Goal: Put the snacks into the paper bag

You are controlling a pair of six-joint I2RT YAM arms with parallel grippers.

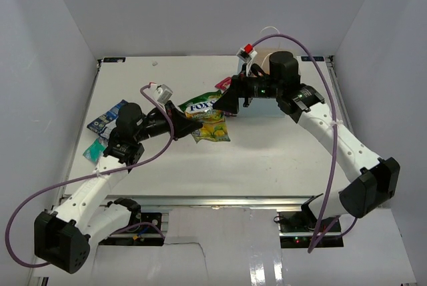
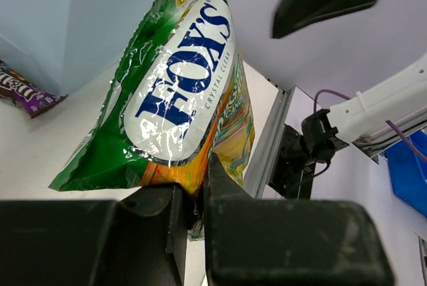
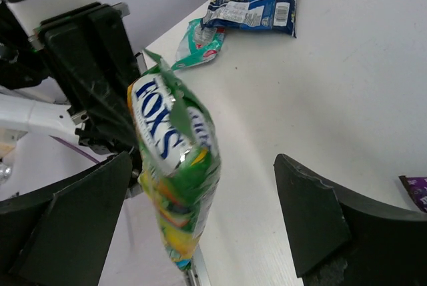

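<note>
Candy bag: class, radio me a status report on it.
Left fingers shut on candy bag, held up. Right fingers open, flanking it. Right arm between it and paper bag.

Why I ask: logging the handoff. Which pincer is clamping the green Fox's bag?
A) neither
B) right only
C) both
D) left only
D: the left pincer pinches the green candy bag at its edge, while the right pincer stands wide open around it.

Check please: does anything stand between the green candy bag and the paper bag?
Yes. The open right claw and its wrist sit between the green candy bag, held up by the left claw, and the paper bag behind them.
</note>
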